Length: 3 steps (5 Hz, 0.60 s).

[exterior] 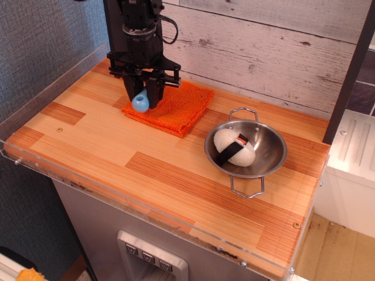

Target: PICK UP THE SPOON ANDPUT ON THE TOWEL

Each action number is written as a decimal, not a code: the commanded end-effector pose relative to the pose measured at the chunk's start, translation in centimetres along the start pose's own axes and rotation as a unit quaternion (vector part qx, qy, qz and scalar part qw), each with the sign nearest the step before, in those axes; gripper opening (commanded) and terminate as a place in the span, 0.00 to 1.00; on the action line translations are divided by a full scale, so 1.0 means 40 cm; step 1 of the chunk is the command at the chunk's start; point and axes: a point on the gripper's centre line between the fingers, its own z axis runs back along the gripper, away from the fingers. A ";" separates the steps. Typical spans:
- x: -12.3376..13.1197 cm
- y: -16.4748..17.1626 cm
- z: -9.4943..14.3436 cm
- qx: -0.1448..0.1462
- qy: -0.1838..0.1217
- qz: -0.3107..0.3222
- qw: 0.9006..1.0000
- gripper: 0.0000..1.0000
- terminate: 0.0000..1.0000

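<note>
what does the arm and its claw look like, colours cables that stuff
The arm is all matt black and boxy, with a black cable looping out beside its wrist. Its black claw hangs from a wide crossbar and ends in two narrow flat fingers. No markings are visible.

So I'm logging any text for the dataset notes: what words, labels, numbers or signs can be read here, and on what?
None can be read: no text shows on the gripper, spoon, towel, steel bowl or table.
The grey panel below has small button marks, too small to read.

One spoon (140,102), one towel (176,108), one bowl (269,161).
</note>
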 end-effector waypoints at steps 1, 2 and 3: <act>0.046 -0.021 0.028 0.003 -0.039 -0.041 0.998 0.00 0.00; 0.050 -0.028 0.032 -0.002 -0.044 -0.060 0.997 1.00 0.00; 0.048 -0.029 0.036 0.000 -0.043 -0.054 0.998 1.00 0.00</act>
